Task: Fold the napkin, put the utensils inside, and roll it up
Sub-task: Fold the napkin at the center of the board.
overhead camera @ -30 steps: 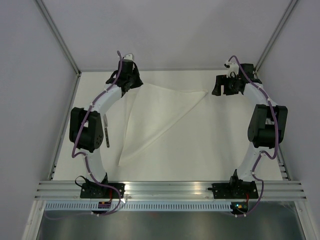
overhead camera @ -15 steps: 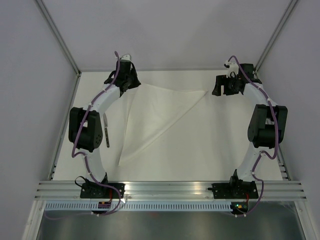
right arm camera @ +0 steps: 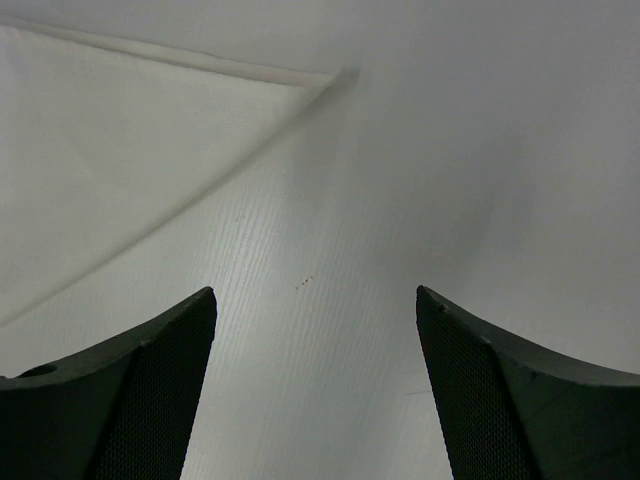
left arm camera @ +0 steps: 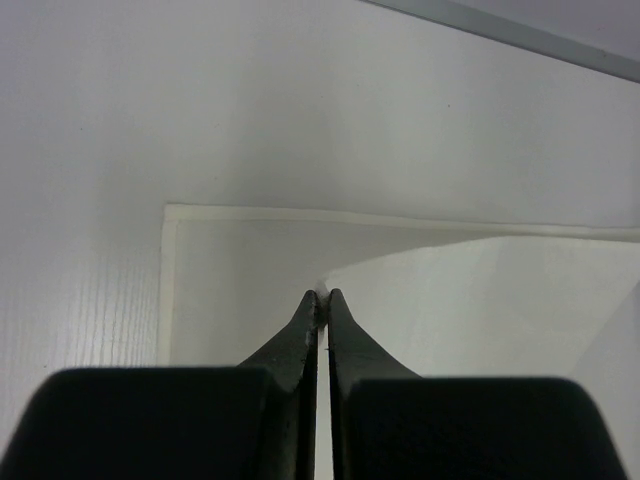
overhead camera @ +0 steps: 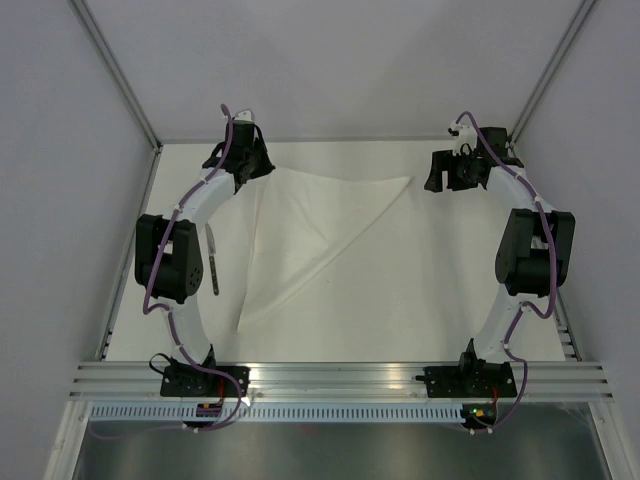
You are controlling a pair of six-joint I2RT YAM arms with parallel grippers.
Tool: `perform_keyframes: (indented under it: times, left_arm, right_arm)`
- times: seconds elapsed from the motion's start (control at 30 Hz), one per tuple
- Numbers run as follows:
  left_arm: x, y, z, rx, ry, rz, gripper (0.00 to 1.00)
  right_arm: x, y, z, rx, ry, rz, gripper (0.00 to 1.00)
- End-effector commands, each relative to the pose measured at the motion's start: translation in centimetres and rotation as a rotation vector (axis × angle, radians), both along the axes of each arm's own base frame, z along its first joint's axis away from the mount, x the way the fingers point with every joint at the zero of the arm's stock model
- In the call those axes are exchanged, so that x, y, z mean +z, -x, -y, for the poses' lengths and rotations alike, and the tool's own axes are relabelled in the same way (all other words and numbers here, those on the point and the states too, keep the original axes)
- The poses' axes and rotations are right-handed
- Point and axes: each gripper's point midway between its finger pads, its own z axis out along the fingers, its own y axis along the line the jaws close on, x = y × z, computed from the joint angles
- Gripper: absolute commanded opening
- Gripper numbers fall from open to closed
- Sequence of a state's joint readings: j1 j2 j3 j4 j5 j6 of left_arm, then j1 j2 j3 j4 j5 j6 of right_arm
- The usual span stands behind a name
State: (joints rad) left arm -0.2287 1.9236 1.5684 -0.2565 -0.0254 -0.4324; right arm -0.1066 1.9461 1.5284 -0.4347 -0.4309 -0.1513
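Note:
The white napkin (overhead camera: 310, 225) lies folded into a triangle, its points at the far left, the far right and the near left. My left gripper (overhead camera: 260, 172) is at the far-left point, shut on the upper layer's corner. In the left wrist view the fingertips of that gripper (left arm camera: 322, 295) pinch a thin white edge of the napkin (left arm camera: 480, 300) above the hemmed lower layer. My right gripper (overhead camera: 436, 175) stands open just right of the far-right point, holding nothing. In the right wrist view this gripper (right arm camera: 315, 292) hovers over bare table, the napkin (right arm camera: 120, 150) at upper left. A knife (overhead camera: 212, 262) lies beside the left arm.
The table's back rim (overhead camera: 340, 140) runs close behind both grippers. The left arm's dark elbow (overhead camera: 165, 260) is just left of the knife. A metal rail (overhead camera: 340, 378) with both arm bases closes the near edge.
My left gripper has drawn the pinched napkin corner a little to the left. The right arm has not moved.

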Motion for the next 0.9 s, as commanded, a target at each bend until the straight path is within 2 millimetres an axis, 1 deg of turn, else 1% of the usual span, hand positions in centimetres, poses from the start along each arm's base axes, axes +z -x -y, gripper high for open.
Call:
perform_keyframes:
  times: [0.0, 0.17, 0.3, 0.33, 0.37, 0.4, 0.43, 0.63, 0.73, 0.8, 0.87]
  left_arm:
    - [0.6, -0.3, -0.7, 0.046, 0.031, 0.008, 0.02]
    - [0.6, -0.5, -0.8, 0.046, 0.03, 0.01, 0.02]
    - [0.0, -0.8, -0.6, 0.043, 0.03, -0.004, 0.02]
    - [-0.6, -0.9, -0.7, 0.048, 0.023, -0.017, 0.02]
    - [-0.6, -1.1, -1.0, 0.056, 0.019, -0.016, 0.02]
    - [-0.9, -1.1, -1.0, 0.06, 0.015, -0.024, 0.02]
    - [-1.6, -1.2, -1.2, 0.067, 0.006, -0.038, 0.02]
    - [-3.1, -1.6, -1.8, 0.096, -0.016, -0.063, 0.02]
    - [-3.6, -1.7, -2.4, 0.131, -0.03, -0.07, 0.02]
    - [-3.6, -1.8, -2.6, 0.133, -0.033, -0.069, 0.02]
    - [-3.0, -1.8, -2.6, 0.133, -0.03, -0.059, 0.02]
  right_arm:
    - [-0.2, -0.2, 0.0, 0.008, 0.017, 0.002, 0.86]
    - [-0.4, -0.1, 0.1, 0.008, 0.024, -0.002, 0.86]
    - [-0.7, -0.1, 0.1, 0.008, 0.025, -0.009, 0.86]
    - [-0.8, -0.1, 0.2, 0.007, 0.026, -0.008, 0.86]
    - [-0.9, -0.2, 0.2, 0.008, 0.029, -0.011, 0.86]
    - [-1.1, -0.1, 0.2, 0.008, 0.029, -0.015, 0.86]
    - [-1.2, -0.1, 0.2, 0.01, 0.03, -0.017, 0.86]
    - [-1.4, 0.0, 0.3, 0.012, 0.035, -0.022, 0.86]
    - [-1.5, 0.0, 0.3, 0.015, 0.038, -0.022, 0.86]
    - [-1.6, 0.1, 0.4, 0.013, 0.039, -0.026, 0.85]
    - [-1.5, 0.0, 0.4, 0.013, 0.042, -0.021, 0.85]
